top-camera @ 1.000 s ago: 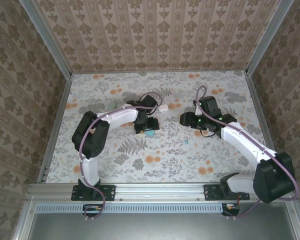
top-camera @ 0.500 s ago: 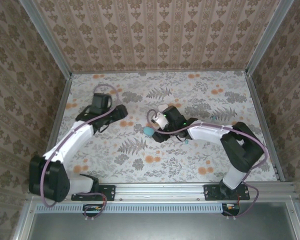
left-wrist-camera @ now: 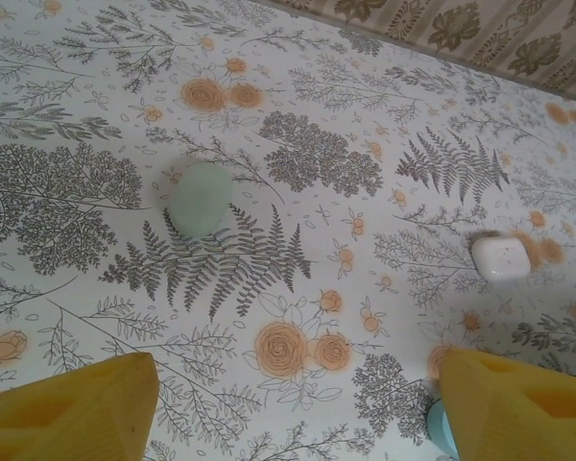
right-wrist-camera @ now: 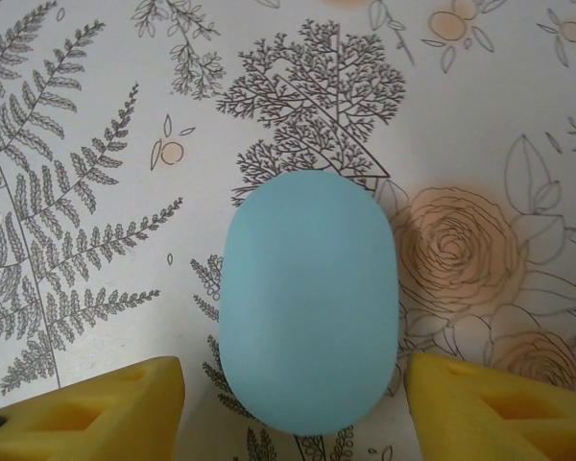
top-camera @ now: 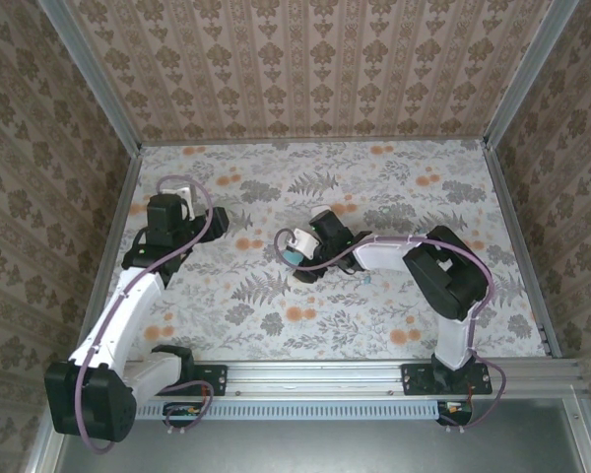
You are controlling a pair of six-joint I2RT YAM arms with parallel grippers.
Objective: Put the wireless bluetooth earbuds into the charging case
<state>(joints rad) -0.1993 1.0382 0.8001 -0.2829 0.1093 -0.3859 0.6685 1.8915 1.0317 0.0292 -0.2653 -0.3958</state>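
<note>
Well, the right gripper (right-wrist-camera: 295, 408) is down low over the flowered table (top-camera: 276, 315). Its two yellow fingers (right-wrist-camera: 86, 408) stand apart, and the blue charging case (right-wrist-camera: 309, 303) lies flat between them. The case is a smooth oval pebble, its long side running away from the wrist. On one side a clear strip of table shows between finger and case. On the other side the finger comes very close to the case's edge, and I cannot tell whether it touches. The jaws are spread on either side of the case, not clamped on it.

Seen from above, the right arm (top-camera: 384, 251) stretches across to the left, with that case under its wrist. The one earbud (top-camera: 366, 279) I can make out is a tiny pale teal speck lying on the table, outside the case. It sits to the right of the blue charging case, a little nearer the arm bases, just beside the right arm.

The left gripper (left-wrist-camera: 288, 413) hangs well to the left of the blue charging case and further back. Its own fingers are spread wide, with bare table between them. Ahead of it lie a pale green pebble-shaped case (left-wrist-camera: 200, 199) and a white case (left-wrist-camera: 500, 257). How these two lie toward the blue charging case I cannot tell.
</note>
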